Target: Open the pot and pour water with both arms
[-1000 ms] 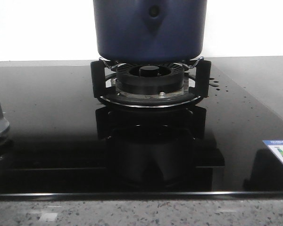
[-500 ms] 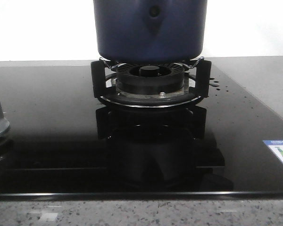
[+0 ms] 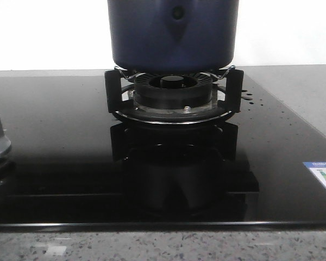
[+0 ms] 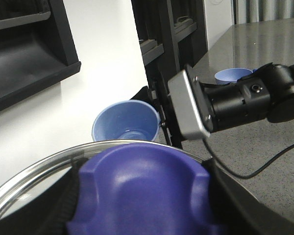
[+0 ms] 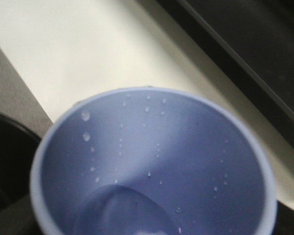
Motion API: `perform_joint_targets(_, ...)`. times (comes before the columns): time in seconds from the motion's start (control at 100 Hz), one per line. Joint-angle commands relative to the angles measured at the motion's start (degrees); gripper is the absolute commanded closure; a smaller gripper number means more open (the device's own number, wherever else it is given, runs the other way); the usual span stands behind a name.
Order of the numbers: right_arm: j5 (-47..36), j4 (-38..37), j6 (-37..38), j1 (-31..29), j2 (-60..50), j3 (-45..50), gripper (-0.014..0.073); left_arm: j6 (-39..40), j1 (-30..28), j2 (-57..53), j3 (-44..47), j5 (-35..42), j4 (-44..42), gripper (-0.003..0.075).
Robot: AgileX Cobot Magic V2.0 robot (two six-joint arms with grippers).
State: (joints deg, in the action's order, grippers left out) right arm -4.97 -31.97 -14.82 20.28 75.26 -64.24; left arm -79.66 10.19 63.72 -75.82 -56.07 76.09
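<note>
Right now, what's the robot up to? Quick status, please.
Both grippers' fingers visible. Pot sits on the burner stand. Wet blue cup fills right wrist view; purple lid knob fills left. Nothing seen blocking.

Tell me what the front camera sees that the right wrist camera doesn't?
Only the front view shows the dark blue pot sitting on the black burner ring of the shiny black cooktop, with a label near its right edge. Only the right wrist view shows a light blue cup from above, with water drops on its inner wall. Both share a pale wall behind; only the wrist view shows a gripper.
</note>
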Motion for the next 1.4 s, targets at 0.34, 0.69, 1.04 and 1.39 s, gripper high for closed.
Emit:
perform_joint_targets(0.34, -3.3, -14.8, -1.0, 0.0, 4.0, -5.2, 0.0449, 0.5, 0.0, -1.8, -1.6, 2.3, 5.2, 0.0447)
perform_joint_targets(0.69, -1.8, -28.6, -1.6, 0.0, 5.6, -7.4, 0.0449, 0.5, 0.0, -1.8, -1.6, 2.3, 5.2, 0.0447)
perform_joint_targets(1.04, -1.8, -28.8, -1.4, 0.0, 5.7, -7.4, 0.0449, 0.5, 0.0, -1.8, -1.6, 2.3, 5.2, 0.0447)
perform_joint_targets(1.39, -4.1, -39.6, -1.5, 0.0, 5.7, -7.4, 0.0449, 0.5, 0.0, -1.8, -1.6, 2.2, 5.2, 0.0447)
